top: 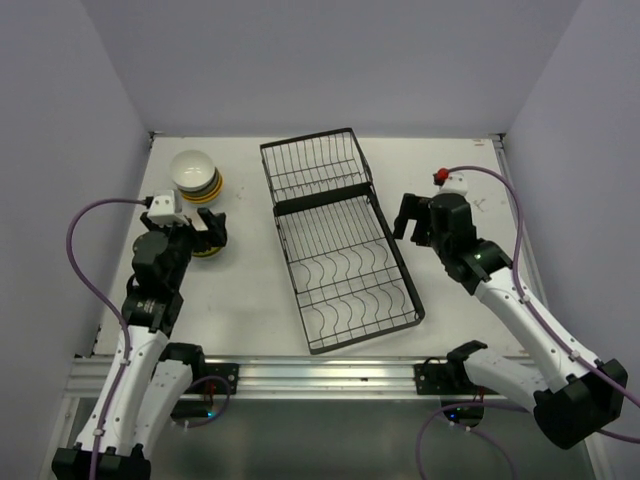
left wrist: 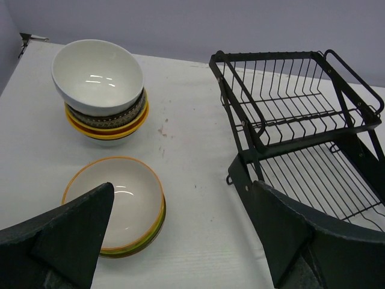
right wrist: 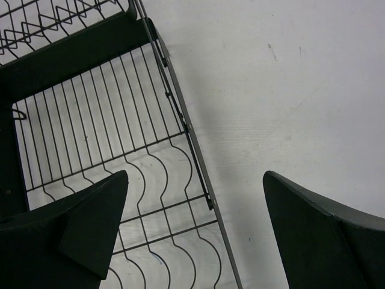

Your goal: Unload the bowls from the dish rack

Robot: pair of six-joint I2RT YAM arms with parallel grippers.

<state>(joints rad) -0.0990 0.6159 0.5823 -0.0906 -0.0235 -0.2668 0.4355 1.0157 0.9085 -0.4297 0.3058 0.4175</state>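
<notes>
1. Our left hand [left wrist: 183, 201] fills the bottom of its wrist view. Its fingers are spread wide with nothing between them, so it is released.
2. Just past it, at lower left, the nearer stack of bowls [left wrist: 114, 198] sits on the table [left wrist: 192, 138]. A cream bowl with an orange rim is nested on green ones. We judge that a careless pull-away could clip that rim and shove the stack.
3. Our right hand [right wrist: 195, 180] is also spread and empty, above the right rail of the dish rack [right wrist: 78, 51]. If it dips, it could snag the wire and drag the rack.
4. In the centre of the overhead view, the black wire rack shows both sections bare.
5. Farthest, at upper left, is the second stack [left wrist: 105, 117]. A glossy white bowl [left wrist: 96, 75] sits tilted on a dark patterned bowl and an orange one, and a knock could slide it off. We cannot count every bowl.
</notes>
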